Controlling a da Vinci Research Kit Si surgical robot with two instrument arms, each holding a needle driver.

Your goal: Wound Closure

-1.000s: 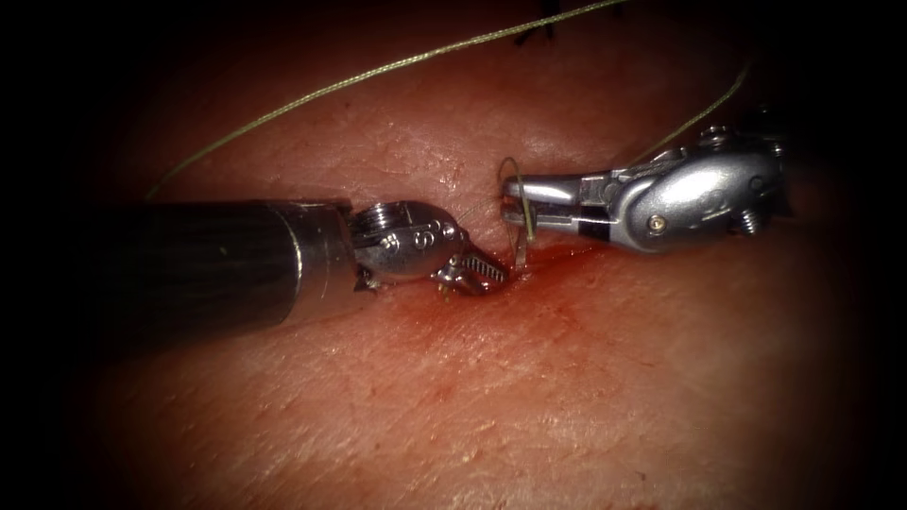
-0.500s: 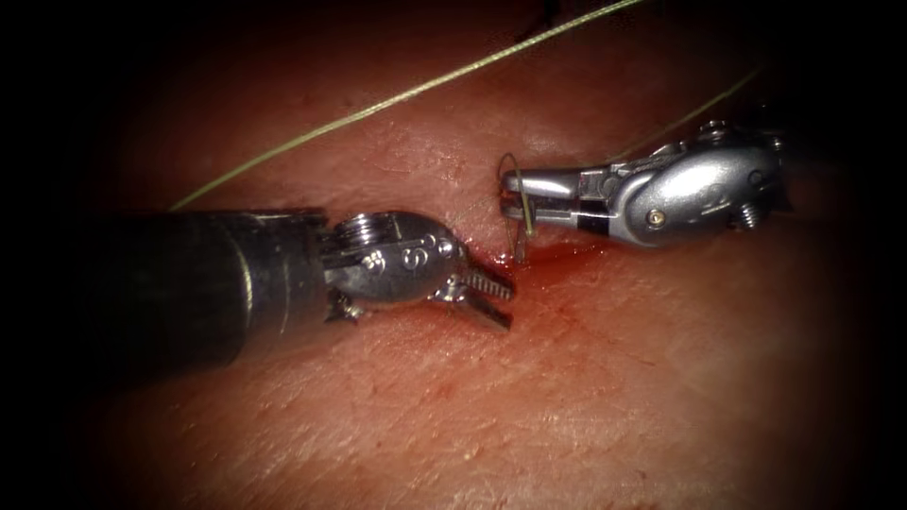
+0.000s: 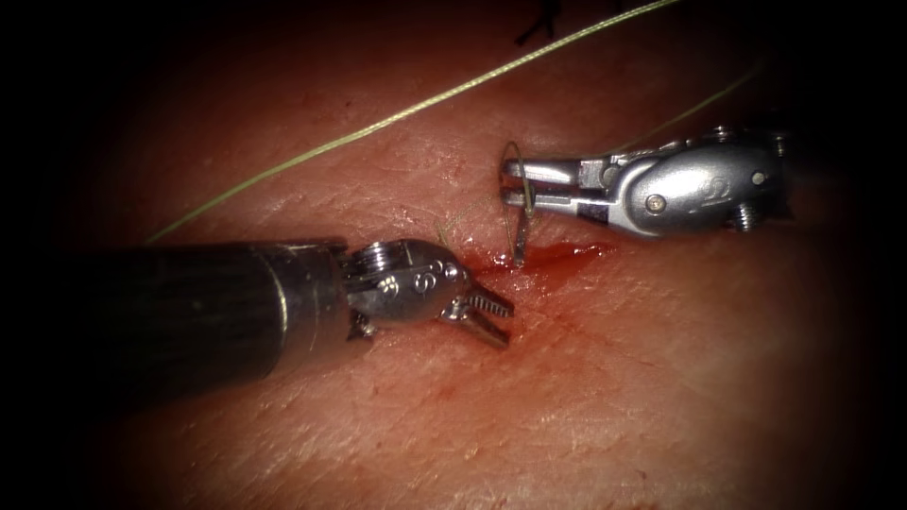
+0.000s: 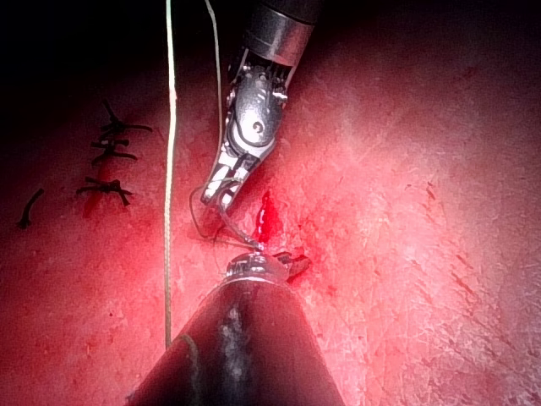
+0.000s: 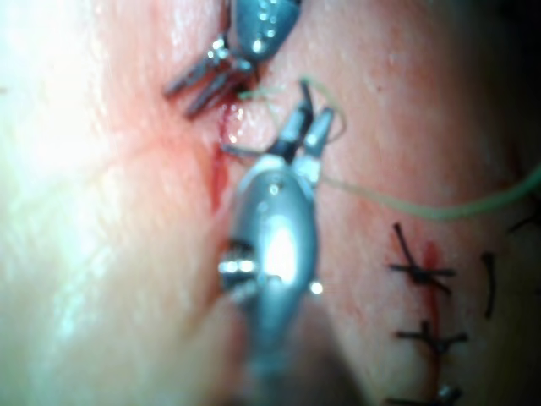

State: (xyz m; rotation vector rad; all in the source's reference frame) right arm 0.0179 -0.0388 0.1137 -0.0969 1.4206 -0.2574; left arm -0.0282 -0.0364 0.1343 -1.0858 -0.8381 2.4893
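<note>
My right tool (image 3: 515, 184) comes in from the right of the cut, its jaws shut on the curved needle (image 3: 521, 236) about mid-curve. The needle arcs over the jaws, and its lower end meets the tissue (image 3: 614, 378) at the cut, beside the red fluid (image 3: 562, 253). I cannot tell how deep it sits. My left tool (image 3: 491, 318) lies on the left side, below the needle, with its jaws open and holding nothing. Green thread (image 3: 425, 102) runs slantwise across the tissue behind both tools. In the left wrist view the right tool (image 4: 218, 193) holds the needle (image 4: 199, 222) above the left tool (image 4: 283, 260).
Dark tied stitches (image 3: 537, 26) sit on a separate, closed cut off to the side, seen also as stitches (image 4: 110, 156) and stitches (image 5: 423, 275). A second run of thread (image 3: 699, 109) leads away behind the right tool. The left shaft (image 3: 189, 302) lies low across the tissue.
My left tool has drawn away from the needle's lower end, down and slightly left, with its jaws now apart. The right tool has lifted a little with the needle.
</note>
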